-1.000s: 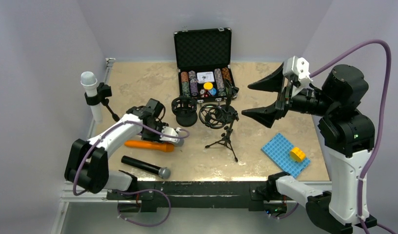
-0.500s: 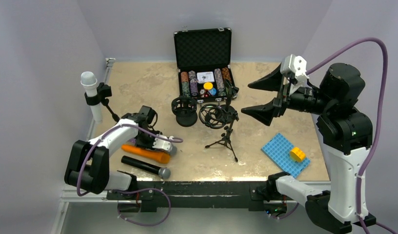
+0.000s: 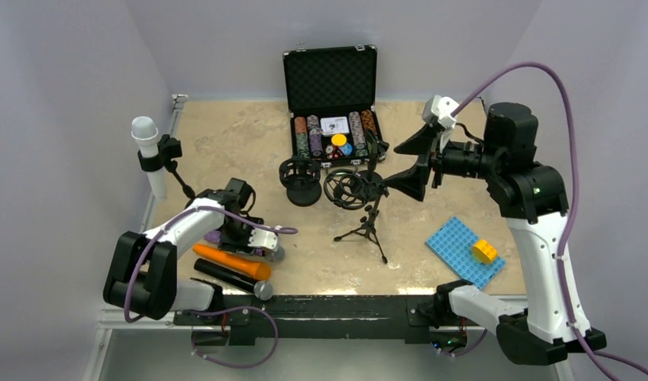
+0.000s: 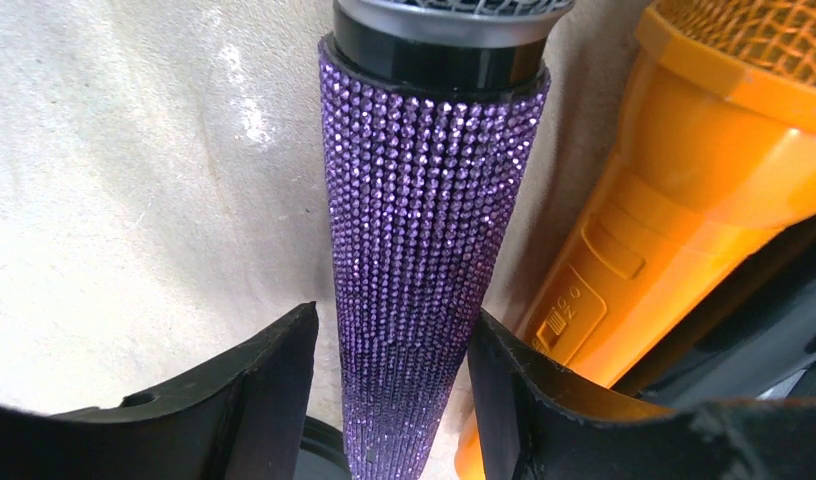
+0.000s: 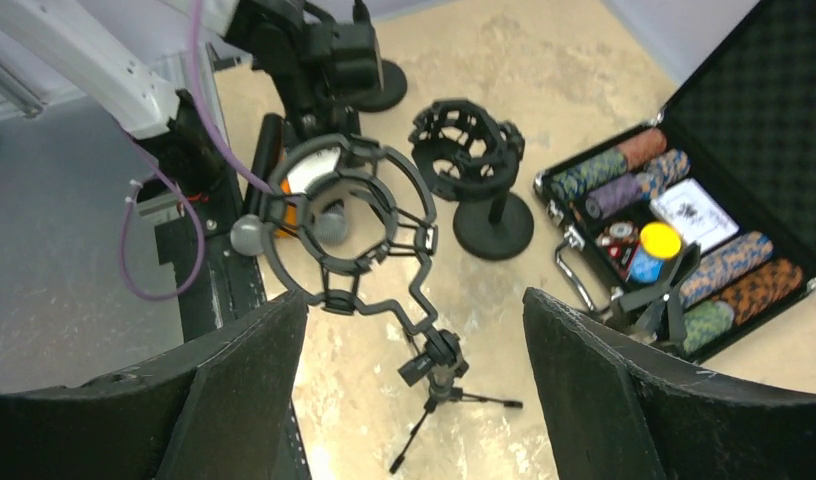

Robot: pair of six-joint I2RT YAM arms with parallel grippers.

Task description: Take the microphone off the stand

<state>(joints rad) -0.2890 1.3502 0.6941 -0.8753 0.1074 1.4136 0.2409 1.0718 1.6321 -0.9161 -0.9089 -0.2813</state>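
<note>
Left of black tripod stand (image 3: 370, 226) | 3 microphones: purple rhinestone (image 4: 424, 250), orange plastic (image 3: 229, 261), black (image 3: 228, 274) | left claw (image 4: 392, 330) astride purple, hold unclear | right claw (image 5: 414, 300) gaping, empty

Four microphones (image 3: 148, 155) (image 3: 229, 261) (image 3: 225, 275) (image 4: 424, 230), three stands (image 3: 171, 159) (image 3: 300, 181) (image 3: 368, 218), one case (image 3: 330, 79).

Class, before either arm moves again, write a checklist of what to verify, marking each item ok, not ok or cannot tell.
1. Purple microphone out of any stand, beside the orange microphone: ok.
2. Left gripper free of it: cannot tell; a gap shows on one side only.
3. Right gripper open: ok.
4. Tripod shock mount empty: ok.
5. White microphone off its stand: not ok, clipped in.
</note>
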